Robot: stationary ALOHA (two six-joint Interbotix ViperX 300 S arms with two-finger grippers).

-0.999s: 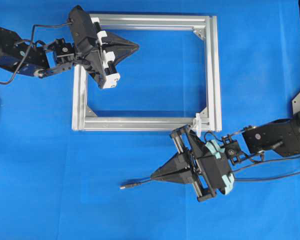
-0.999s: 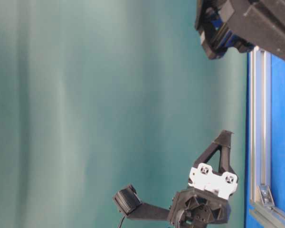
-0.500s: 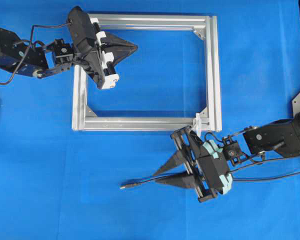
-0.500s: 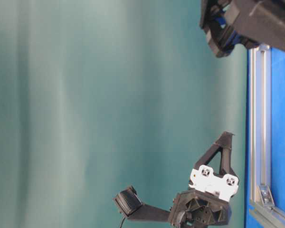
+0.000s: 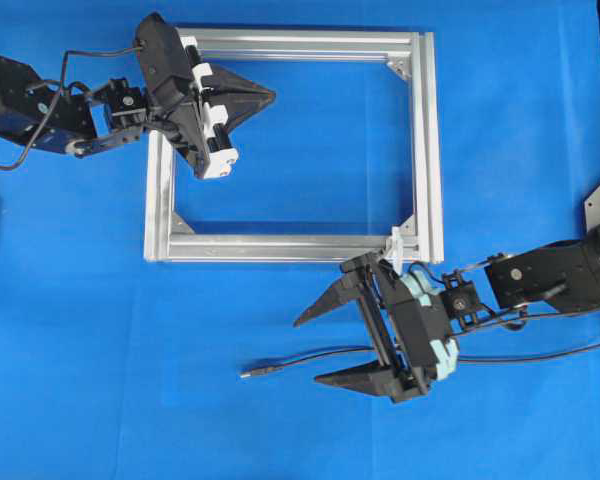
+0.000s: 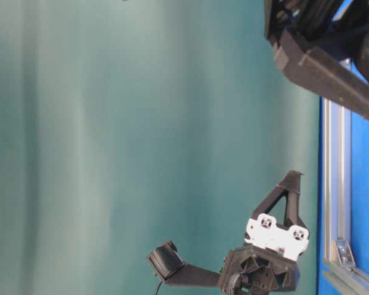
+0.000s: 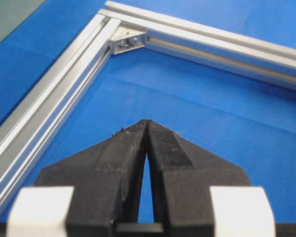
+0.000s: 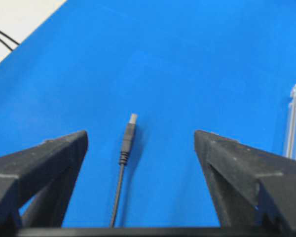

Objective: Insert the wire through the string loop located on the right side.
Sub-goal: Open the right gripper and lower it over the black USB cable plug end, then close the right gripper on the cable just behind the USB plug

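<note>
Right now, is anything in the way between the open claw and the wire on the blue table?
No, nothing visible. The right end effector is wide open, and the wire lies on the bare blue table between its fingers. The string loop sits off to the side at the frame corner.

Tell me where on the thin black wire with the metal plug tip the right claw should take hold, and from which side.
Grip the thin black wire just behind its silver-grey plug tip, on the dark ribbed collar. It lies flat on the blue table, so come down from above. The open right claw already straddles it, one finger on each side. A short stub beyond the grip probably eases threading the small white string loop.
</note>
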